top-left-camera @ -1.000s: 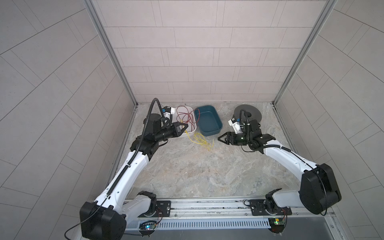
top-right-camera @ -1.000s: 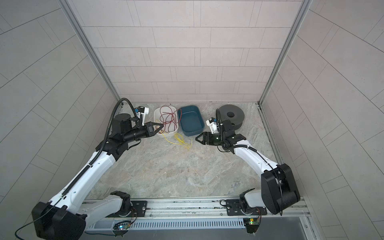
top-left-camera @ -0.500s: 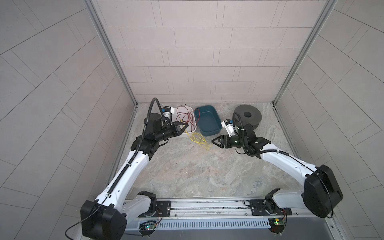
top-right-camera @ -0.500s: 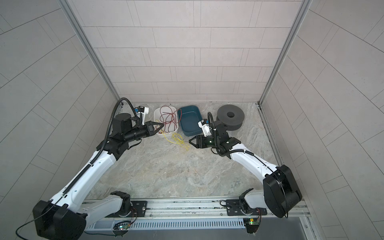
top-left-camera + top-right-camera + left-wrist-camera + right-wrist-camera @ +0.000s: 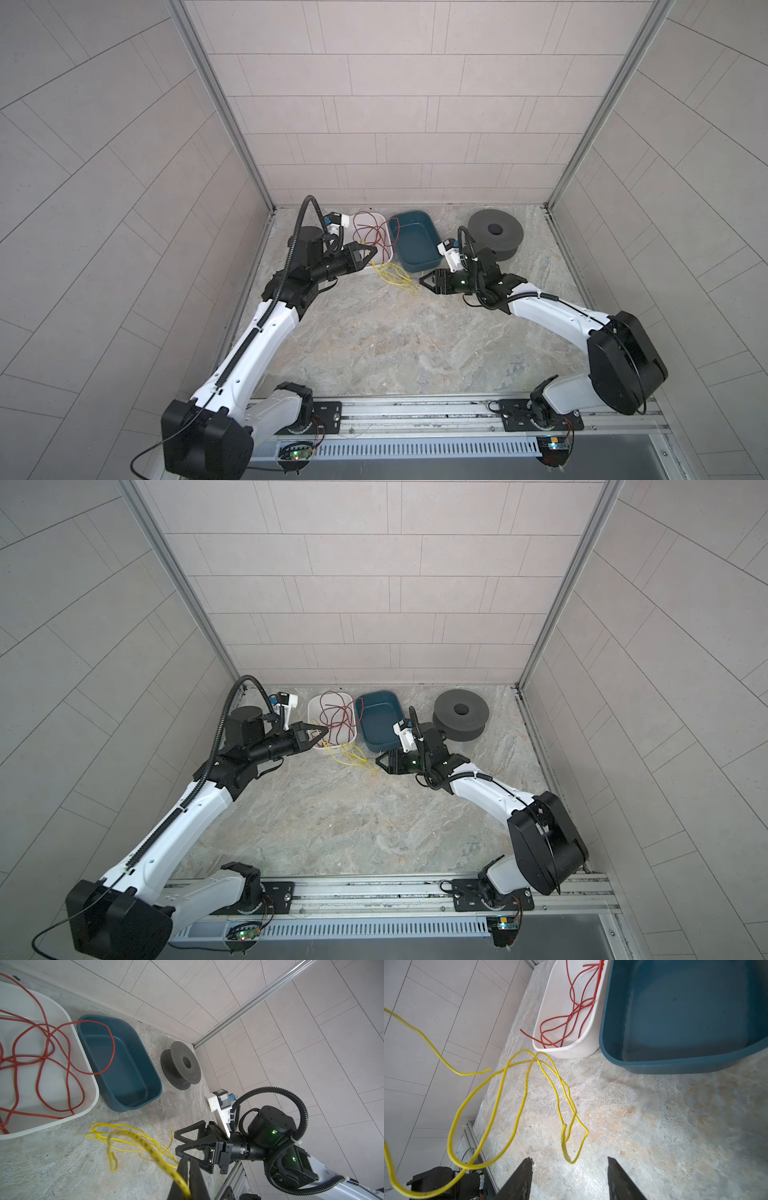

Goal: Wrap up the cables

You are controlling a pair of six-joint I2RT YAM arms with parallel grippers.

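Front of the two tubs, between the arms: cables sit in a loose yellow tangle on the surface. Long axis runs diagonally from left hand down to right hand.

Since a second ago, right hand swung from the spool over to the tangle's tip. Jaws narrowed to half-wide, nothing between them. Left hand unmoved, pinched tight on one strand lifting off the surface.

White tub holds red wire. One loop spills over into blue tub.

Grey tiled walls, marbled stone floor
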